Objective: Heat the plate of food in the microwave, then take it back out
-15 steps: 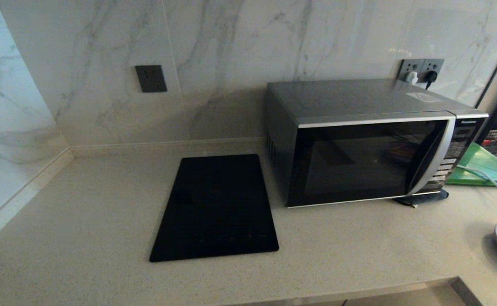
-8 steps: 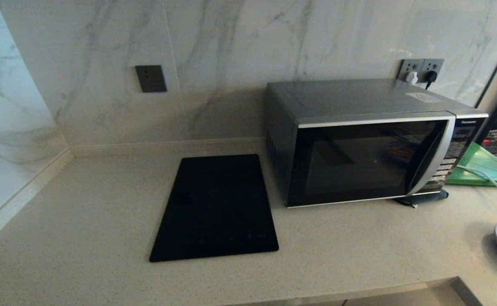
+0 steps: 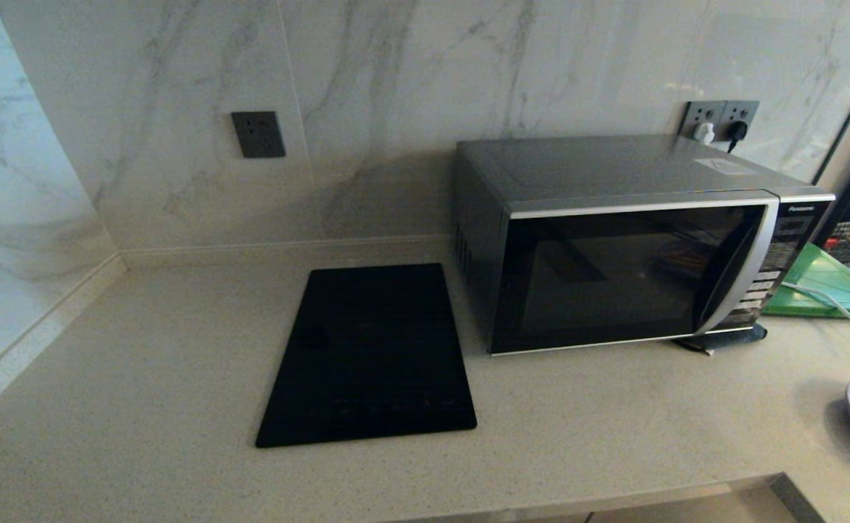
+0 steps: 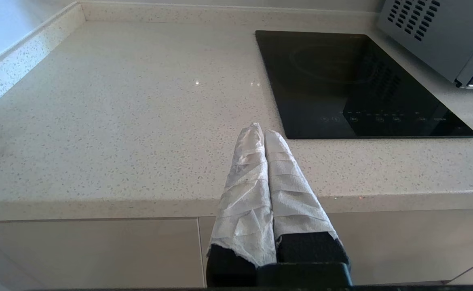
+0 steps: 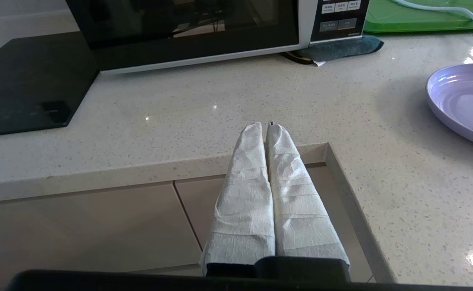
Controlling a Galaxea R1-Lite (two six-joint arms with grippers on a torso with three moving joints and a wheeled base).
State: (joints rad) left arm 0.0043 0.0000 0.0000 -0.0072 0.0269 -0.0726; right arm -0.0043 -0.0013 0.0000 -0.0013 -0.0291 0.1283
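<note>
Both my hands sit clenched and empty at the counter [image 3: 178, 349] edge: left hand [image 4: 264, 131], right hand [image 5: 265, 125]. Microwave [image 3: 614, 247] door closed; plate [image 5: 459, 101] on the counter, right of it. Open by the handle [image 3: 741, 272] first. Nothing visibly changed from the earlier frame.

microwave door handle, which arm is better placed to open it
Right, probably. The handle is on the microwave door's right side, and the right tool faces that end. The left tool points at the cooktop.
</note>
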